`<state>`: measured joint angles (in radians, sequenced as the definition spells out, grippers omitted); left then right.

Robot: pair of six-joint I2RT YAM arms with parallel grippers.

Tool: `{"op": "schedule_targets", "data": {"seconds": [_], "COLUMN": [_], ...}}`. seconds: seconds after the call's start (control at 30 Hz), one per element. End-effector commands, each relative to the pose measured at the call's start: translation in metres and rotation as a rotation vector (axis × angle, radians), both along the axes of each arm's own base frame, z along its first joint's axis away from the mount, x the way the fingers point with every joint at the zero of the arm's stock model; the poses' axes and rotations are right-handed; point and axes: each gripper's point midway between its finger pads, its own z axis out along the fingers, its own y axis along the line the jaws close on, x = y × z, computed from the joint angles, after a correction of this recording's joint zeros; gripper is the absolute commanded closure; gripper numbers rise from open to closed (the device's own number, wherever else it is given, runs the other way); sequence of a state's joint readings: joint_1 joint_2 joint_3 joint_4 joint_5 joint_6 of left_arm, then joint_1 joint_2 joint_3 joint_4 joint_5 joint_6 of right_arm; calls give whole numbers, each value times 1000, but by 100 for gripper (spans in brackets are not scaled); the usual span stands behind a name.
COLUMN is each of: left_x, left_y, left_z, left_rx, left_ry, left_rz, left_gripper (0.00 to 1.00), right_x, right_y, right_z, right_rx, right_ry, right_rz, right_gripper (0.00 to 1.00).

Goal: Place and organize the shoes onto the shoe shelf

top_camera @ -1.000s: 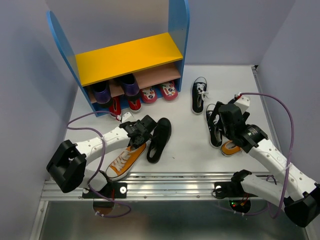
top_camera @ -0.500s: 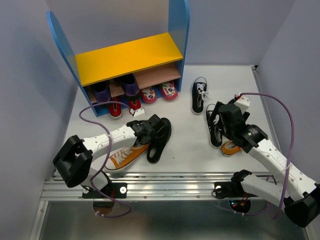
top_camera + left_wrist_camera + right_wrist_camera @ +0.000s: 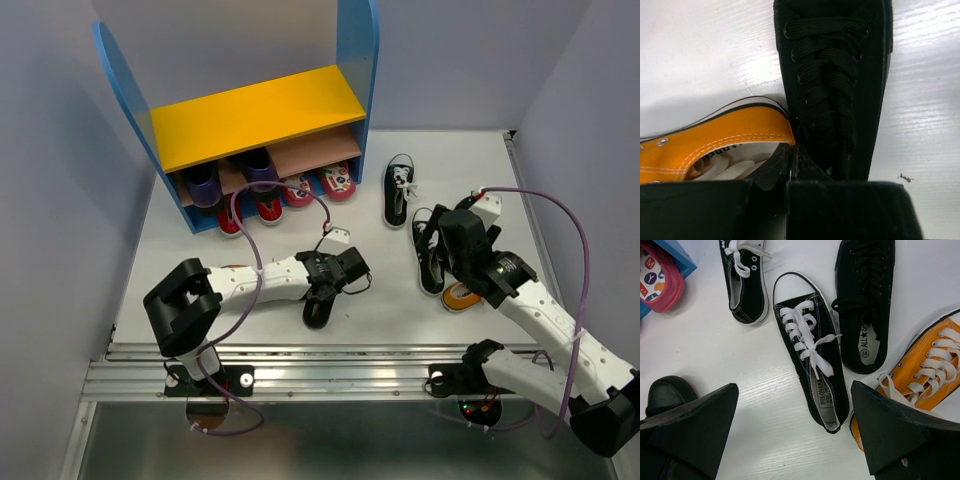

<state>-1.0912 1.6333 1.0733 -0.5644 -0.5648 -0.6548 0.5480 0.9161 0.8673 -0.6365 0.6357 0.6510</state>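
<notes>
While shoes lie loose on tabletop (image 3: 380, 310), yellow top board (image 3: 260, 115) of shoe shelf (image 3: 355, 60) sits bare. All-black shoe (image 3: 840, 75): matte canvas, black laces, side touching heel of orange sneaker (image 3: 715, 142) with stitched cloth, white trim. My left fingers (image 3: 775, 170) closed at that seam, pinching orange heel. Probably there to move orange one. White-laced black sneaker (image 3: 810, 365) lies below right gripper (image 3: 795, 440), fingers spread wide, empty, lined up for pick. Lower board part filled by small red and purple shoes (image 3: 270, 195).
</notes>
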Motion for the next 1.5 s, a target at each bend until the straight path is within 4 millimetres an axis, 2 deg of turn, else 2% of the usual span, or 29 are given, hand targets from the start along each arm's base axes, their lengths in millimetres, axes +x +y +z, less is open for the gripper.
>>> {"op": "schedule_targets", "data": {"seconds": [0.0,0.07,0.17,0.2,0.23,0.27,0.3,0.33,0.43,0.47,0.5,0.57,0.67,0.7,0.73,0.77,0.83,0.97,1.03,1.17,1.2,1.47], "left_x": [-5,-4,-1,0,-1,2,5,7,10,12,13,12,6,4,-3,-5,-8,-13,-13,-6,-3,7], "left_y": [-50,-42,-31,-30,-26,-23,-25,-24,-24,-22,-20,-17,-1,4,17,22,30,31,29,39,47,50], "left_z": [33,41,49,53,54,61,70,78,90,96,97,96,81,75,67,58,53,44,41,28,24,19], "left_rx": [-212,-225,-248,-264,-260,-270,-293,-323,-406,-440,-465,-534,-509,-540,-493,-464,-441,-444,-477,-479,-471,-493], "left_ry": [-40,-51,-45,-45,-41,-58,-71,-84,-97,-115,-122,-118,-85,-80,-70,-64,-65,-41,-35,-21,-21,-25], "left_rz": [-121,-97,-50,-28,-6,24,43,83,181,224,266,380,506,619,670,708,795,825,845,876,904,921], "left_gripper": [100,97,70,53,40,32,18,10,11,15,27,33,33,33,33,33,25,18,18,27,30,34], "right_x": [3,2,2,2,2,2,2,2,2,2,1,0,-1,-1,-1,-1,1,3,4,6,6,5], "right_y": [-7,-7,-7,-7,-6,-7,-6,-7,-7,-7,-7,-8,-9,-9,-9,-8,-7,-6,-5,-4,-3,-1], "right_z": [12,11,9,9,9,11,13,15,18,19,20,19,21,23,23,24,26,27,28,27,26,23], "right_rx": [2,0,-2,-1,2,8,13,16,11,10,13,12,16,17,15,12,6,-7,-8,-4,-3,16], "right_ry": [-57,-56,-50,-50,-51,-59,-62,-70,-75,-76,-79,-78,-86,-90,-89,-88,-86,-81,-80,-74,-73,-68], "right_rz": [-29,-30,-30,-31,-32,-33,-33,-33,-28,-25,-26,-27,-24,-24,-22,-16,-7,-5,-3,-6,-5,-3], "right_gripper": [0,0,0,0,0,0,0,0,0,0,0,0,0,0,0,0,0,0,0,0,0,0]}}
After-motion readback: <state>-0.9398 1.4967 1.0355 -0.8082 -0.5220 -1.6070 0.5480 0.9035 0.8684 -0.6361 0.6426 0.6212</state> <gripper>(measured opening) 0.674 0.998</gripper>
